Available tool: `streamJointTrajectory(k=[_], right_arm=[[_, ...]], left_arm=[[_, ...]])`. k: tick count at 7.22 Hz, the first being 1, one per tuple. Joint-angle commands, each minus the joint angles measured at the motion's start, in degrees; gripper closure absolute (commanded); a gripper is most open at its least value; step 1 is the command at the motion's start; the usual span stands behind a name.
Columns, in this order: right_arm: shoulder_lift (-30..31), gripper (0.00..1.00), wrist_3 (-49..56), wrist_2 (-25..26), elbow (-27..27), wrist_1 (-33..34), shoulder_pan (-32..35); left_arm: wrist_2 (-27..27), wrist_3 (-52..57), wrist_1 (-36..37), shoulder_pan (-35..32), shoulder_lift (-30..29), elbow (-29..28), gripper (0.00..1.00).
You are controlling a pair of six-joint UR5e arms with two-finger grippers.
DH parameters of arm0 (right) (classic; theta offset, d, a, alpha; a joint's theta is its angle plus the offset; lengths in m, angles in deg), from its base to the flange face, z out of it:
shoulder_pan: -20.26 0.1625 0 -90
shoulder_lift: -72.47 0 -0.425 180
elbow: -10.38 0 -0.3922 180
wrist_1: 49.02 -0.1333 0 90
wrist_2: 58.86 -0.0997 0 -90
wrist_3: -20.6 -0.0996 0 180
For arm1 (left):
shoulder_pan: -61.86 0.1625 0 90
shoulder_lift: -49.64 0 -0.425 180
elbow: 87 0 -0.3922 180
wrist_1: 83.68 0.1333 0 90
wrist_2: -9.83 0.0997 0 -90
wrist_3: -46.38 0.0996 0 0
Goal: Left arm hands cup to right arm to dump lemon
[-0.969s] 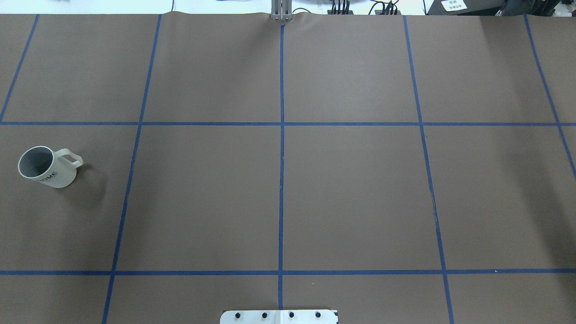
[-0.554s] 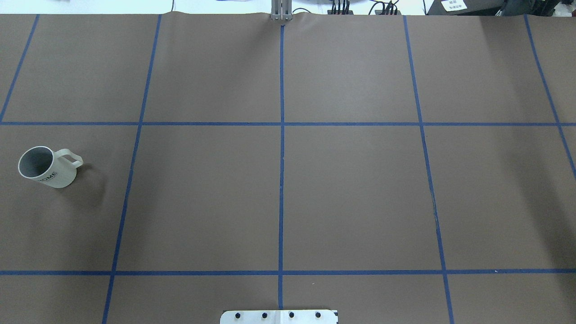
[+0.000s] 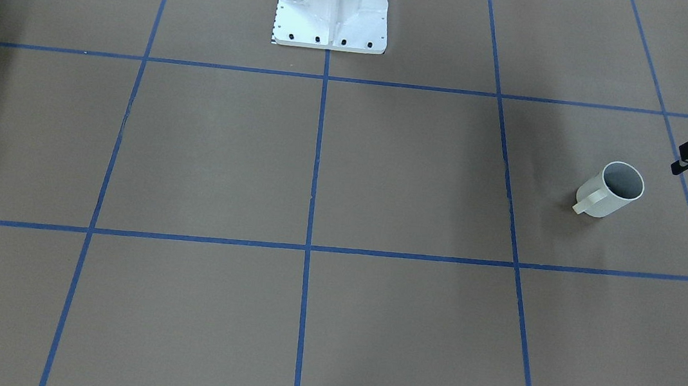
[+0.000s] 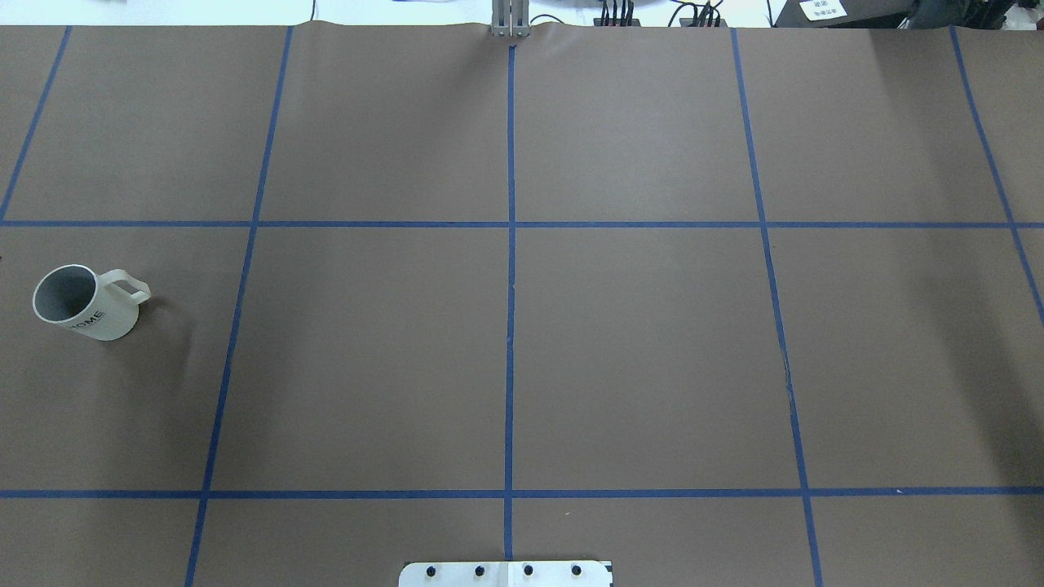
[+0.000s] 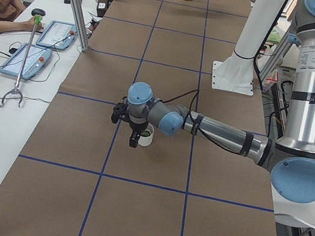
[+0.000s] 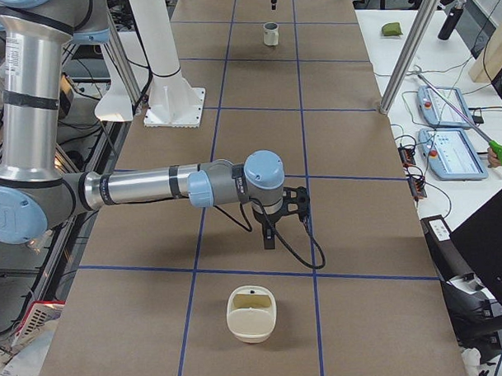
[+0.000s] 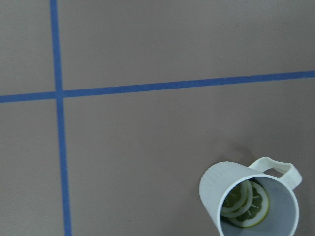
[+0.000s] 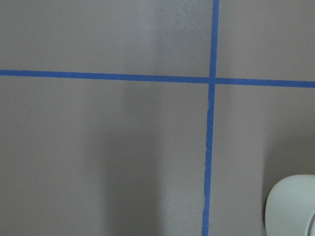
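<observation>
Black left gripper (image 5: 134, 137) hangs tips-down above the brown-paper table (image 4: 636, 350), just outboard of the cream mug (image 4: 88, 306) & apparently not touching it; its jaws stand wide open. Mug stands upright near the table's 9 o'clock edge in the overhead view, mouth up, loop handle pointing approx 2 o'clock, i.e. toward table centre & away from the robot. Left wrist cam has the mug at approx 5 o'clock of its frame, w/ lemon slices (image 7: 246, 204), seemingly two stacked, lying flat on the grey bottom. So the mug lies inboard of the gripper, toward 3 o'clock; judged next move is a short shift that way, then a descent onto the rim or wall opposite the handle. Nearer by far is the left arm (image 5: 222, 132). At the table's 3 o'clock end the right arm (image 6: 144, 188) stretches out, well apart from the mug; right gripper (image 6: 271, 233) points down near a cream tub (image 6: 251, 313), jaws likewise wide open.
</observation>
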Motion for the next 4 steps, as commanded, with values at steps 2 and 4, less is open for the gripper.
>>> streamJointTrajectory(k=[2,4], right_arm=[[-0.04,0.0,0.1,0.09,-0.07,0.0,-0.22],[-0.04,0.0,0.1,0.09,-0.07,0.0,-0.39]], left_arm=[[0.02,-0.8,-0.7,6.71,-1.06,-2.62,0.0],[0.1,-0.8,-0.7,7.62,-2.81,-4.63,0.44]])
